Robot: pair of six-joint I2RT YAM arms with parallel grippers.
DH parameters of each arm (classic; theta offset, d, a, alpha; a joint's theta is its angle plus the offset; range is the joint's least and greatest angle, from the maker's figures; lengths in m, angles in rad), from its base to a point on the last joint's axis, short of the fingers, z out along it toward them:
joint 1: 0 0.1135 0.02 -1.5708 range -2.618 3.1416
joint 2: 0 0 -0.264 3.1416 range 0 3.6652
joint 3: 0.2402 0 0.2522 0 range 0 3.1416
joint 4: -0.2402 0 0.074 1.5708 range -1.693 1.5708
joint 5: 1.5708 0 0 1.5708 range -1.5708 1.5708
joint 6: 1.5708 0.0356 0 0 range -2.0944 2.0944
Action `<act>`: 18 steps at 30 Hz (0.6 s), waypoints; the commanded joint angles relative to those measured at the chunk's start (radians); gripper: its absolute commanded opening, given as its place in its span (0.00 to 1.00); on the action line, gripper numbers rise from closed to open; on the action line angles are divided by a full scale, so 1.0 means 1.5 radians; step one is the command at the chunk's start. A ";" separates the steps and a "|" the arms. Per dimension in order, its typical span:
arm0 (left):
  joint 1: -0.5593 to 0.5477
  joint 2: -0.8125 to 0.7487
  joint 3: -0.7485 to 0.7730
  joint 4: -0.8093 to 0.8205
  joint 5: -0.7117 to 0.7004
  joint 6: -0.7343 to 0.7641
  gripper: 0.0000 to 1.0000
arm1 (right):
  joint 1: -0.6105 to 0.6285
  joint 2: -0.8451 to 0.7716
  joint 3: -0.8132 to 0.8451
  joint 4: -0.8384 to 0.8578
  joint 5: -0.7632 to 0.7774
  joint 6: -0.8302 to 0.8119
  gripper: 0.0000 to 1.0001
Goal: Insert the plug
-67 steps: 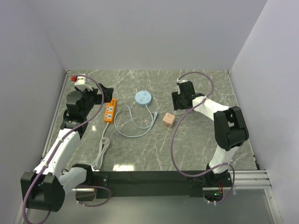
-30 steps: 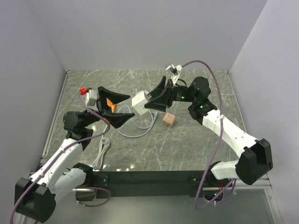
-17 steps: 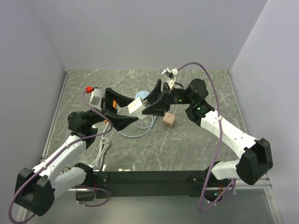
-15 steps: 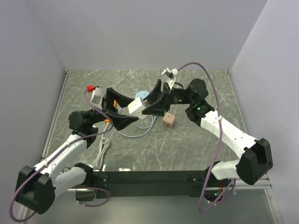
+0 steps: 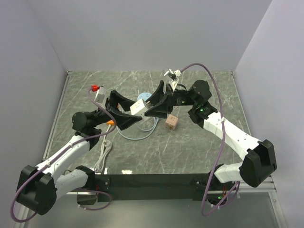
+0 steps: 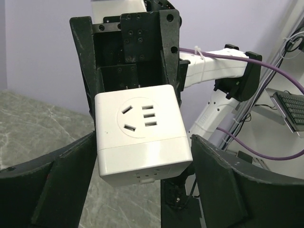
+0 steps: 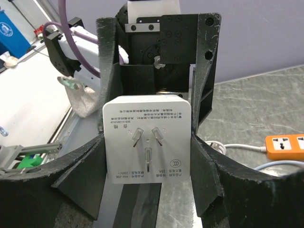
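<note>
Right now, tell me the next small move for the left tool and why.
Probably close the left tool on the white adapter cube until it is clamped. The right tool holds the cube in the air with its prongs toward its own palm; the left tool's fingers flank the cube, but a firm grip isn't evident.

A small pinkish-tan cube [image 5: 171,123] sits on the grey marbled tabletop [image 5: 190,152], near a round pale-blue disc [image 5: 141,98] and its looping cable [image 5: 134,138].

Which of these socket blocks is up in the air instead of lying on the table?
The white cube adapter, held by the right gripper; the orange strip and round blue hub lie on the table.
</note>
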 commanded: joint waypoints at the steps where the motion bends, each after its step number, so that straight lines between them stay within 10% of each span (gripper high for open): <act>1: -0.006 0.011 0.030 0.002 -0.010 0.000 0.80 | 0.003 0.003 0.008 0.036 -0.008 -0.007 0.00; 12: -0.008 0.039 0.041 -0.033 -0.037 0.011 0.01 | 0.004 0.001 0.012 -0.111 0.051 -0.115 0.06; 18: -0.009 0.052 0.037 -0.016 -0.027 0.007 0.01 | 0.003 -0.011 0.016 -0.170 0.121 -0.195 0.64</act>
